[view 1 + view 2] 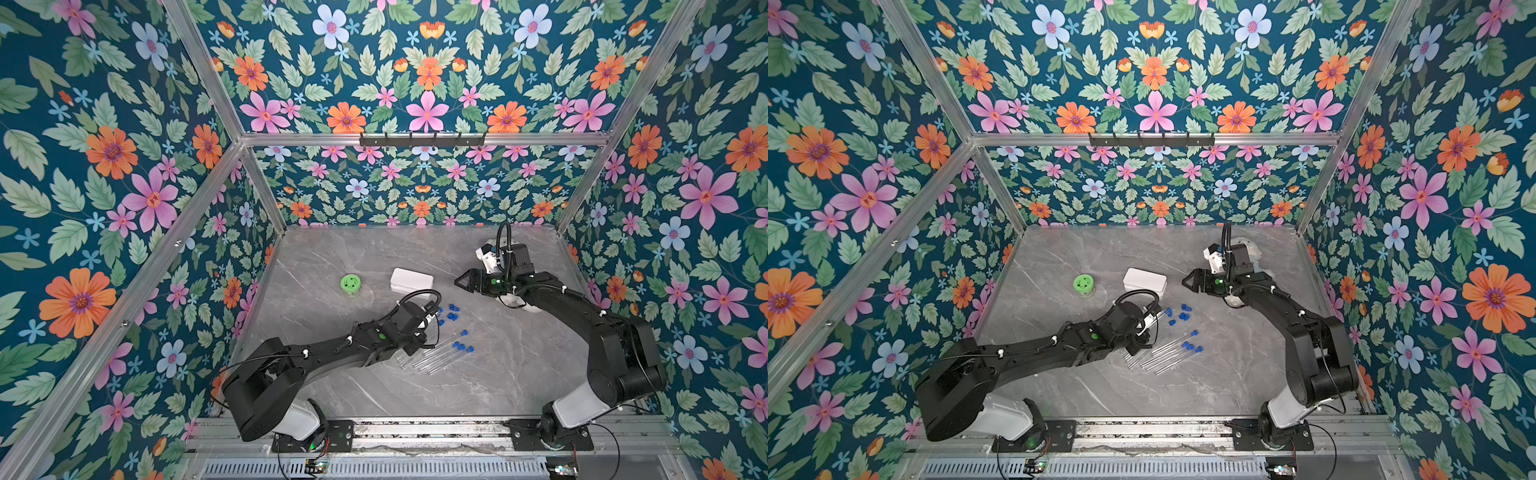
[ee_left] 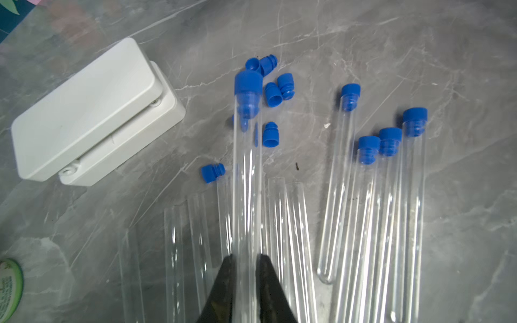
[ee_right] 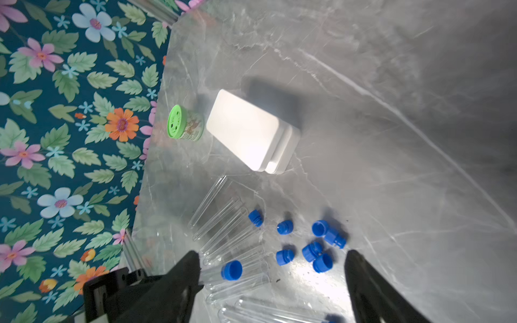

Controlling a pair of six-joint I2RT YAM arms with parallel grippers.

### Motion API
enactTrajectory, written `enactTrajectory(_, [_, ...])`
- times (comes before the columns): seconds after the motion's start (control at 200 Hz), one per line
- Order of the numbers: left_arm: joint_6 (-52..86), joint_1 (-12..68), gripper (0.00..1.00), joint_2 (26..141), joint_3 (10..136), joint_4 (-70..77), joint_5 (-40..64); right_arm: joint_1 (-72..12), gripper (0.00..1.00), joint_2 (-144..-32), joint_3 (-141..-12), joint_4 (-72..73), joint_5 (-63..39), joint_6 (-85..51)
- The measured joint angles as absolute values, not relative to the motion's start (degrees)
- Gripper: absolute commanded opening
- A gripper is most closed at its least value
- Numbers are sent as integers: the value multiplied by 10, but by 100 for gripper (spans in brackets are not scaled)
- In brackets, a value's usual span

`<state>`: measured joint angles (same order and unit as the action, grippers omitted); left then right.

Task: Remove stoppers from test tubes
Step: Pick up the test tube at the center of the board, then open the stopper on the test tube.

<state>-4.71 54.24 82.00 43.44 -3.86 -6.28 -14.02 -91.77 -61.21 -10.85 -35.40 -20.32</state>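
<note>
Four stoppered tubes (image 2: 338, 181) lay side by side on the grey marbled counter (image 2: 419, 42), just beside several open tubes (image 2: 291, 223) with no plug. We noted the left hand (image 2: 246, 258) pinched narrow on a fifth tube (image 2: 247, 181), low on its clear shaft. That tube appeared raised off the counter, with its blue stopper (image 2: 248, 84) seated in the mouth at the far end. Loose stoppers (image 2: 272, 95) lay scattered between the tubes and the white box (image 2: 84, 112). The right hand (image 3: 272, 258) hung above the counter, apart from the held tube, jaws wide, gripping nothing.

Handling, our judgement: the tubes looked light, stiff, glossy and thin-walled. They would be slippery, and a hard pinch could crack them or shoot them out. We would hold the shaft firmly but modestly. The stoppers were matt plastic, ribbed on the narrow end, with a wider head. We would take hold across the head and pull along the tube's axis, perhaps with a slight twist. The round tubes would likely roll if nudged.
</note>
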Motion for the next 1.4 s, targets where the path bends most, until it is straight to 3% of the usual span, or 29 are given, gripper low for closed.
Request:
enactTrajectory(0.46, [-44, 528, 2, 794, 414, -21, -88, -198, 70, -1030, -689, -168, -442, -163])
enactTrajectory(1.4, [-44, 517, 2, 800, 412, -9, -81, -210, 52, -1074, -696, -142, -564, -191])
